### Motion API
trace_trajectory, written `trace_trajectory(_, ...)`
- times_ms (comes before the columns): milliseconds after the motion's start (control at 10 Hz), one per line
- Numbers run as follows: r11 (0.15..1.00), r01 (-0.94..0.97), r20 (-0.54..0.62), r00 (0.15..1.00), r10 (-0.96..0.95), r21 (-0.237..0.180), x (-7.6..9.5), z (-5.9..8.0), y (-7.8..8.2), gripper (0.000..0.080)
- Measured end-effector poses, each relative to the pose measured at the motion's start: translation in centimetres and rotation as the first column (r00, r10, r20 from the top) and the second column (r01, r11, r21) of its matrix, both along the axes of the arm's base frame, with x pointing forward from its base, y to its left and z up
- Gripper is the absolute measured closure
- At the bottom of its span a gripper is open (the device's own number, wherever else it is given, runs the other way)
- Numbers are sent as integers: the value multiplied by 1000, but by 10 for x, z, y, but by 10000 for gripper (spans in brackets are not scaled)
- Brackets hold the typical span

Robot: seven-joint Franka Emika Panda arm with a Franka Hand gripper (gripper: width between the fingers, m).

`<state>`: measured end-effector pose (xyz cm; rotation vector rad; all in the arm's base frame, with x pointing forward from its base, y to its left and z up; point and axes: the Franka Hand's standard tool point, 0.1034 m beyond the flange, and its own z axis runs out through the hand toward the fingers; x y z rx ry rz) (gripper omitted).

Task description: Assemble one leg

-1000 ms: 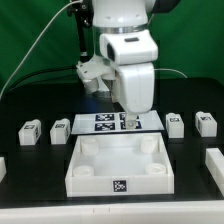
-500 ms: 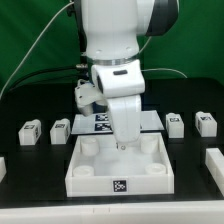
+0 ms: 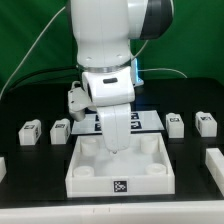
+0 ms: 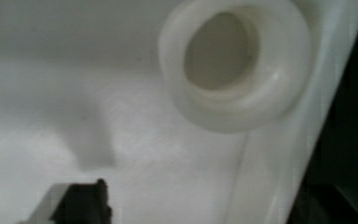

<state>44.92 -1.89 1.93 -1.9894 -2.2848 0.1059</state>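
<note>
Four small white legs with tags lie on the black table: two at the exterior view's left [image 3: 29, 131] [image 3: 61, 128] and two at its right [image 3: 174, 122] [image 3: 206, 123]. The large white square panel [image 3: 85, 181] lies in front, with round corner sockets. My gripper [image 3: 114, 148] hangs low over the panel's far inner part, holding nothing. In the wrist view it [image 4: 202, 205] is close above the panel's floor beside a corner socket [image 4: 229, 65]. One dark fingertip [image 4: 78, 200] shows; the other blends into the dark edge. The jaws stand wide apart.
The marker board [image 3: 150, 120] lies behind the panel, partly hidden by the arm. White blocks sit at the table's edges, one at the exterior view's right [image 3: 214, 160] and one at its left [image 3: 2, 164].
The arm has moved from over the marker board toward the camera and downward, bringing the gripper low into the panel. The legs and panel have not moved.
</note>
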Motion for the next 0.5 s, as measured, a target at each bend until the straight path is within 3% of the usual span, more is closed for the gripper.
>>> trace_trajectory(100,1000,0,0,1000,0,0,0,0,0,461)
trace_trajectory(200,1000,0,0,1000,0,0,0,0,0,461)
trace_trajectory(300,1000,1,0,1000,-1,0,0,0,0,644)
trace_trajectory(400,1000,1,1,1000,-1,0,0,0,-1,740)
trace_trajectory(500,1000,1,1,1000,-1,0,0,0,-1,740)
